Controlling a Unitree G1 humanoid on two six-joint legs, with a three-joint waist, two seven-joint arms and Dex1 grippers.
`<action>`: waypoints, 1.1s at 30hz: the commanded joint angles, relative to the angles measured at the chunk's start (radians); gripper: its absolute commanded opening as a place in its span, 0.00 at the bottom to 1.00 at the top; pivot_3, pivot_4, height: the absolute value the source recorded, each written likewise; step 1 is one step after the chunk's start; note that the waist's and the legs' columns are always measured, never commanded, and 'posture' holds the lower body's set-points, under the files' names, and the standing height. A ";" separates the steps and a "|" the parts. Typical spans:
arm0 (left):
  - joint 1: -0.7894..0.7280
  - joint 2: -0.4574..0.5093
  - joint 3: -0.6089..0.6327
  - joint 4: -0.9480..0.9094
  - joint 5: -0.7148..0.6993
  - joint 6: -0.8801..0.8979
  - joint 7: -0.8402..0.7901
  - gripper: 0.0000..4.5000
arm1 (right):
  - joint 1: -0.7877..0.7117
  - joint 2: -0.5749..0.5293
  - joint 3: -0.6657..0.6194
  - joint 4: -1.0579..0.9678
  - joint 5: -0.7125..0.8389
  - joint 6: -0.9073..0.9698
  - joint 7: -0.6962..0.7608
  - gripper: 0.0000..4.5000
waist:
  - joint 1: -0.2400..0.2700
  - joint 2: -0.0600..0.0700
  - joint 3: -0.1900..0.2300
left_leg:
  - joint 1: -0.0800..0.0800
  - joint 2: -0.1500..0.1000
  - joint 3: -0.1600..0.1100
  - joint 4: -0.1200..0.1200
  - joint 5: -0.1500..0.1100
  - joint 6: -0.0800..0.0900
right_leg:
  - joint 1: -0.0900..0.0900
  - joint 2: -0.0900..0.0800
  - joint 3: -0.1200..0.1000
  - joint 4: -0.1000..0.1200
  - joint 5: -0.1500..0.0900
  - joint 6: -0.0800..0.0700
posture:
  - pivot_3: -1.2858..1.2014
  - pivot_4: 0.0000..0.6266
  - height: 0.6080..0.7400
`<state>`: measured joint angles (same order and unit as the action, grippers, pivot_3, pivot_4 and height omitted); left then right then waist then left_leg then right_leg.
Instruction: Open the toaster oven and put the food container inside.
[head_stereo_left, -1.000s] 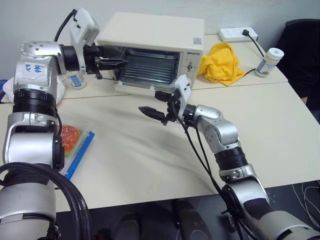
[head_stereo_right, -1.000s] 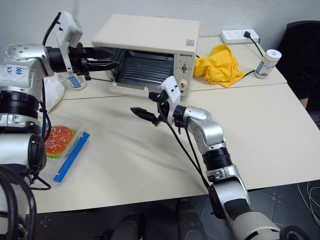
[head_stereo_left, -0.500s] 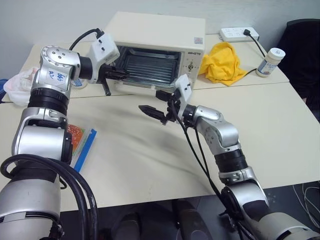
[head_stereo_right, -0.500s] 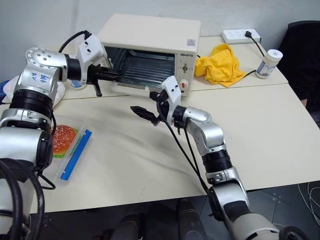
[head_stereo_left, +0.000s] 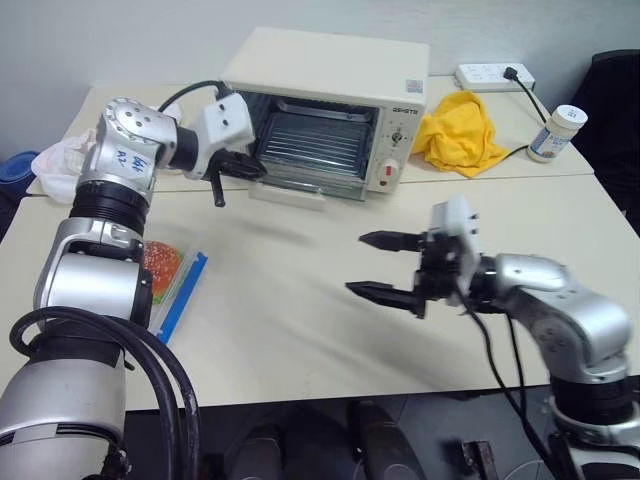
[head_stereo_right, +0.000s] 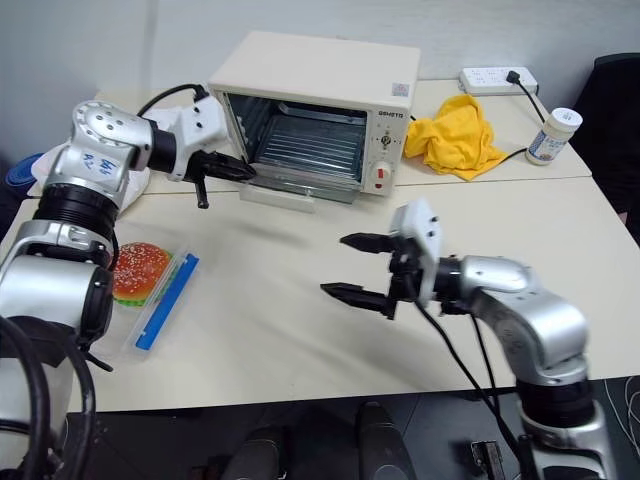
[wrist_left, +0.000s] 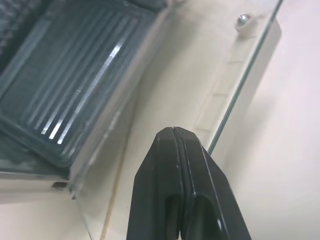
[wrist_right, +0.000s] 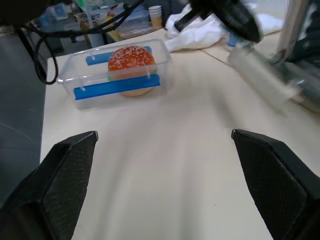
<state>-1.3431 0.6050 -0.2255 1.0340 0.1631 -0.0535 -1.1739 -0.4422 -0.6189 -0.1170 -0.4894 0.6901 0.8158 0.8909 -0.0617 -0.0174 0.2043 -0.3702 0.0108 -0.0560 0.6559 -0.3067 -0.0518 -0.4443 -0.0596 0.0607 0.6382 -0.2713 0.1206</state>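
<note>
While my right gripper (head_stereo_right: 362, 268) is hovering over the bare table (head_stereo_right: 300, 330) with its jaws spread wide and holding nothing, the food container (head_stereo_right: 150, 290) is lying well away at about nine o'clock from it, its long axis running roughly one to seven o'clock. My left gripper (head_stereo_right: 235, 168), pinched shut on nothing, is hanging at the lowered door's left corner, nearer the toaster oven (head_stereo_right: 320, 110) than the box. Since a second ago, my right arm is pulling back toward me, and my left is sinking to the door edge with its jaws closed.
</note>
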 joint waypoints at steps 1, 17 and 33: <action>0.011 0.003 -0.036 -0.004 0.052 -0.049 0.016 0.00 | -0.015 -0.027 -0.102 -0.030 0.069 0.024 -0.058 1.00 | 0.005 0.000 0.000 | 0.000 0.000 0.000 0.000 0.000 0.000 | 0.000 0.000 0.000 0.000 0.000 0.000 | 0.52 0.24 1.00; 0.056 -0.066 -0.084 0.024 0.137 -0.109 0.101 0.00 | -0.054 -0.040 -0.173 0.006 0.121 0.018 -0.210 1.00 | 0.033 0.000 0.000 | -0.003 0.000 -0.001 0.001 -0.001 0.002 | 0.000 0.000 0.000 0.002 0.001 0.001 | 0.52 0.24 1.00; 0.605 0.480 0.431 -1.196 -0.290 0.980 -0.158 0.47 | -0.223 -0.119 0.021 0.333 0.005 -0.108 0.091 1.00 | 0.001 0.000 0.001 | -0.002 0.002 -0.001 0.001 -0.001 0.002 | -0.001 0.001 0.001 0.004 0.000 0.000 | 0.52 0.24 1.00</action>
<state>-0.7505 1.0449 0.1035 -0.0414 -0.0739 0.8252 -1.3284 -0.6376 -0.7287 -0.1050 -0.1729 0.7058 0.7415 0.9348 -0.0602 -0.0176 0.2048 -0.3723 0.0129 -0.0568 0.6569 -0.3080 -0.0495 -0.4450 -0.0582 0.0610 0.6420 -0.2716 0.1205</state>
